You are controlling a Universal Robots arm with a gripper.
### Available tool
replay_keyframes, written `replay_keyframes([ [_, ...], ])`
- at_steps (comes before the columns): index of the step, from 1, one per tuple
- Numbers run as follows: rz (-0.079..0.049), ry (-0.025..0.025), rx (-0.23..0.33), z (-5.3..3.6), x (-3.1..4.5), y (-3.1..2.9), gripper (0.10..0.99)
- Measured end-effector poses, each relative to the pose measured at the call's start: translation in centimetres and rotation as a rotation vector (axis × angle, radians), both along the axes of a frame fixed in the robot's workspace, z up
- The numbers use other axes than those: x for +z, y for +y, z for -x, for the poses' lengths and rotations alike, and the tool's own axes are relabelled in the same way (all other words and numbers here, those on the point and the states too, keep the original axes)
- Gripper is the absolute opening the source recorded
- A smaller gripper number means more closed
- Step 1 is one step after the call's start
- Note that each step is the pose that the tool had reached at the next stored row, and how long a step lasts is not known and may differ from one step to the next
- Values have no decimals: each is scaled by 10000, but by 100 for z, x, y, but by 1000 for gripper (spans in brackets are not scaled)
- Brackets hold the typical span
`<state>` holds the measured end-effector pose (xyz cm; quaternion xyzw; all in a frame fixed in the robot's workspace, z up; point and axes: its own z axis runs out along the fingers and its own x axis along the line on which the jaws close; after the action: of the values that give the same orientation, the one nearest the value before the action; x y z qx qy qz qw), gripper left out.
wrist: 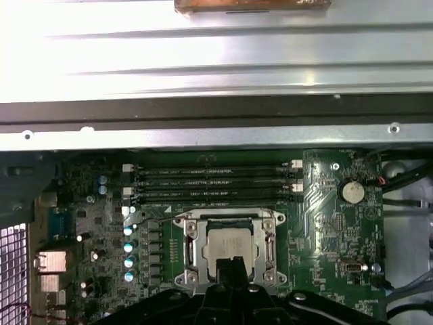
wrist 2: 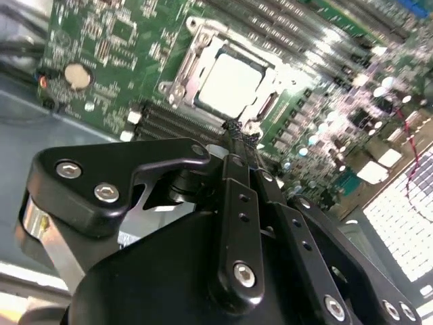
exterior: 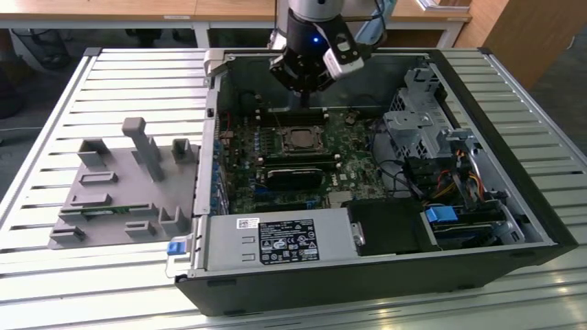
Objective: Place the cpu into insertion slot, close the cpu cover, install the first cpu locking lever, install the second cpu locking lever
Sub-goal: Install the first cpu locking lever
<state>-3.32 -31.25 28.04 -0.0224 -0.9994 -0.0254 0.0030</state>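
exterior view: an open computer case [exterior: 513, 172] lies on a slatted metal worktop [exterior: 119, 75], with the green board [exterior: 275, 155] facing up. the arm comes down from the far side and its pincer [exterior: 306, 104] hangs over the board, just beyond the chip [exterior: 298, 139]. the silvery chip lies flat in the socket [exterior: 283, 140], between two banks of black memory slots. a grey plastic holder [exterior: 119, 192] stands on the worktop at the exterior view's left, right beside the case. a power supply box [exterior: 275, 242] fills the near edge of the case.

second wrist view: the pincer [wrist 2: 238, 128] is drawn narrow, its two black fingers [wrist 2: 233, 203] pressed together, and nothing can be seen held between them. the tips sit right at the edge of the socket, well above the board. the chip [wrist 2: 230, 84] shines bright inside the window of the cover [wrist 2: 181, 76], which lies down flat around it. a round coin battery [wrist 2: 78, 76] sits on the board off to one side.

first wrist view: the chip [wrist: 229, 247] is seated in the socket, framed by the cover [wrist: 230, 218]. the pincer tips [wrist: 233, 265] overlap the chip's near edge. the memory slots [wrist: 213, 183] run beside the socket. i cannot tell whether either locking lever is latched.
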Motion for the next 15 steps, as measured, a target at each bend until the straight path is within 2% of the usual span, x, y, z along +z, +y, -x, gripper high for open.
replay_keyframes([
  [2, -171, -14, 41, 11, -6, 0, 118],
  [3, -194, -25, 52, 28, -9, 0, 118],
  [8, -197, -41, 89, 147, -32, 0, 118],
  [13, -197, -40, 389, 178, -79, 0, 118],
  [15, -196, -48, 405, 219, -88, -1, 118],
])
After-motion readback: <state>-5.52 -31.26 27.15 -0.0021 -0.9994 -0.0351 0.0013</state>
